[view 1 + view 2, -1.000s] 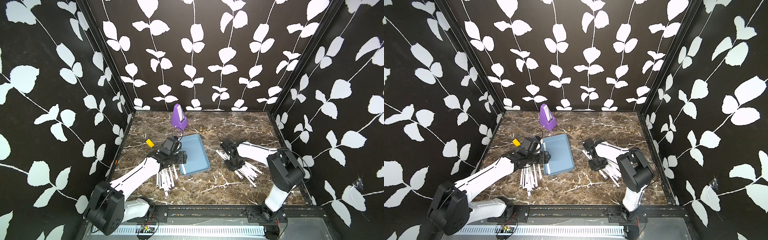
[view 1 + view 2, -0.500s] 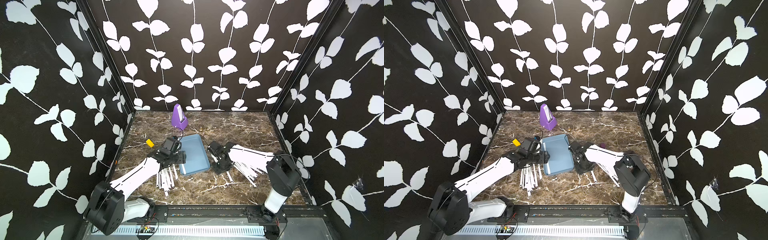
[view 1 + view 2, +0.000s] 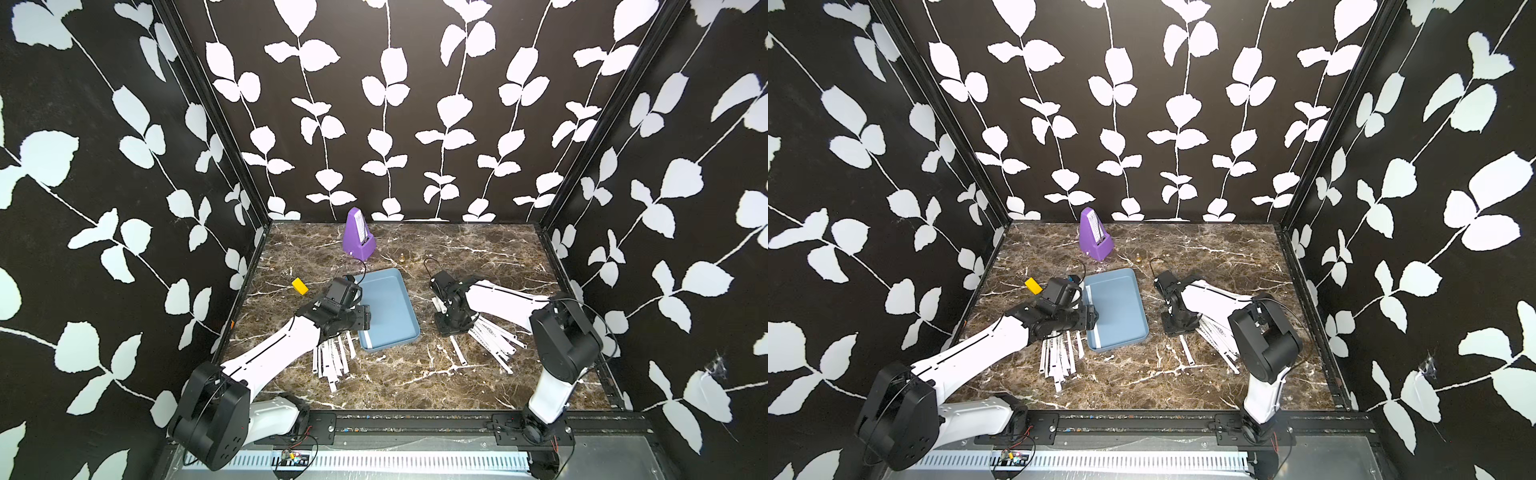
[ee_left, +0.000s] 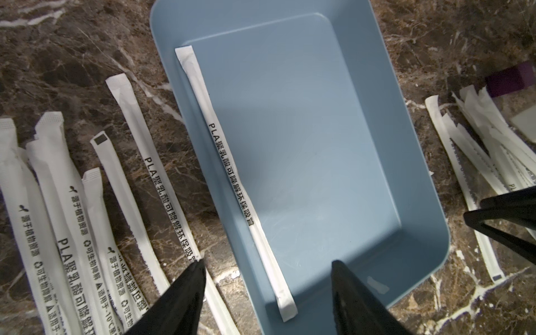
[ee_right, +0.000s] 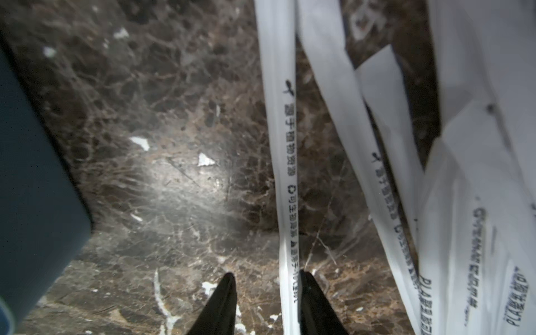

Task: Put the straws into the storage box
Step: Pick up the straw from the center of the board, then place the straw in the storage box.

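Currently pick step: right pincer low on counter, jaws narrow, straddling loose straw, not yet clamped. Left pincer wide, empty, over storage box; boxed straw lies inside along wall. Next likely: close, lift, carry over rim.

Both top views high, angled down over tabletop, wrist views close, sharing storage box

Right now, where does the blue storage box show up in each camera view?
In a top view: storage box just below the picture's centre.
In a top view: storage box again just below centre.
Left wrist: storage box fills the middle.
Right wrist: only the storage box wall, at the picture's edge.
Shared landmark: straw pile beside it, in all four.
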